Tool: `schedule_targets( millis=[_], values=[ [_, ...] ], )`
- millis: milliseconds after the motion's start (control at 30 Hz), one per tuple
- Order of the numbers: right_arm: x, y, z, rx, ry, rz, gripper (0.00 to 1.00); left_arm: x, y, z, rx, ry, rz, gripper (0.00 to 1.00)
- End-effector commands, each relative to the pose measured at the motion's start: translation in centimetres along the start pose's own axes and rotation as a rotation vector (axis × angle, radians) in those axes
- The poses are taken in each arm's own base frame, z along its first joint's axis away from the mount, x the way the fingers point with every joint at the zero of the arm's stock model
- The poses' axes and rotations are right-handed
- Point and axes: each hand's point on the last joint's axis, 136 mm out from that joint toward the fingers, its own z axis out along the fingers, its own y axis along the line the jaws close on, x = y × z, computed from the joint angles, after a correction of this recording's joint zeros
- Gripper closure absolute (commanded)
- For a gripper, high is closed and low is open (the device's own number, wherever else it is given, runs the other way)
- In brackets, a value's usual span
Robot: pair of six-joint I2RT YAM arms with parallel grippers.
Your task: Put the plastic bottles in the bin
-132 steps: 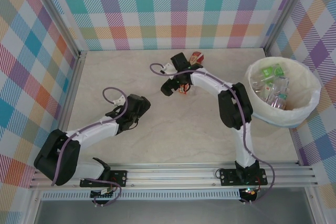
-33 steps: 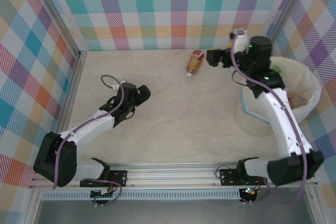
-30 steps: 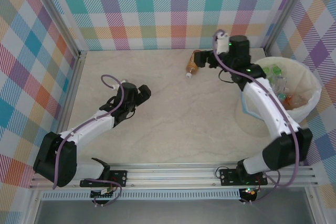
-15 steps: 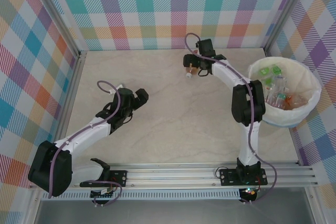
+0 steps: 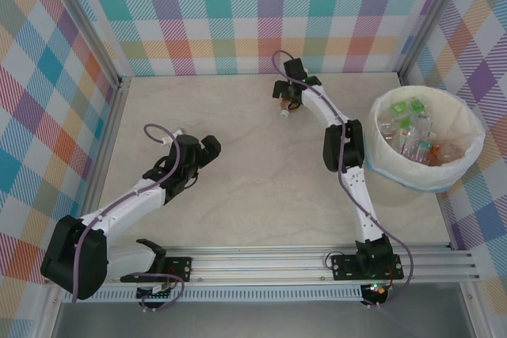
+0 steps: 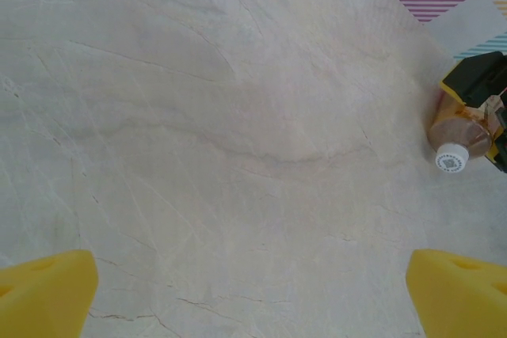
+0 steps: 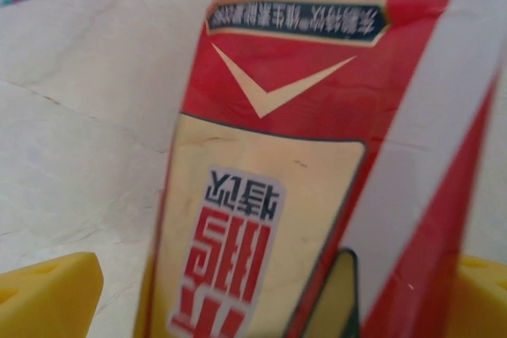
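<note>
- To the left of the bin [image 5: 394, 170], well apart from it and close to the back wall, one plastic bottle [image 5: 283, 108] lies on its side on the marble-look table [image 5: 261, 187]. Its white cap points to the near edge.
- The right gripper [image 5: 288, 97] is directly over this bottle. The right arm reaches to it past the left side of the bin.
- In the right wrist view its yellow fingertips [image 7: 47, 290] stand wide apart, with the bottle's red and cream label [image 7: 317, 116] between them. On one side a strip of table shows between fingertip and bottle. On the other side I cannot tell if they touch.
- Inside the bin, several plastic bottles [image 5: 416, 136] lie in a heap, and some green and orange labels are visible. The bin is lined in white, and a pale blue band [image 5: 458, 187] shows under the lining.
- The left gripper [image 5: 207, 146] is farther left of the bin than the lying bottle, and nearer to the front edge. Its jaws are spread wide with nothing between them, and bare table is below.
</note>
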Motion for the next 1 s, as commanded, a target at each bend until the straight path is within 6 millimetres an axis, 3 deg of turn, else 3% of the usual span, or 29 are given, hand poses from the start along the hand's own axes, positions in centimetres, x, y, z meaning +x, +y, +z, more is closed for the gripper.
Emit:
schedule_targets(
  millis=[0,200,367,567,833,967],
  values=[
    [-0.6,-0.1,-1.6,0.019,0.005,-0.012,0.06,-0.2,1.1,-0.1,-0.02,-0.02,-0.023,0.0],
    [-1.3,0.8,-4.1,-0.052,-0.041,-0.046,0.28,0.0,1.3,-0.1,-0.014,-0.019,-0.026,0.0],
    [-2.4,2.5,-8.8,-0.2,-0.125,-0.069,0.38,-0.4,1.0,-0.4,-0.004,-0.031,0.01,0.0],
    [-2.7,4.9,-16.2,-0.441,-0.249,-0.18,0.41,-0.7,0.7,-0.8,0.014,-0.037,0.018,0.0],
    [-2.7,6.0,-27.1,-0.647,-0.423,-0.32,0.43,-0.2,0.8,-0.8,0.032,-0.023,-0.008,0.0],
    [-2.5,5.4,-31.5,-0.66,-0.459,-0.362,0.45,-0.2,0.4,-0.9,0.049,-0.02,-0.012,0.0]
  ],
)
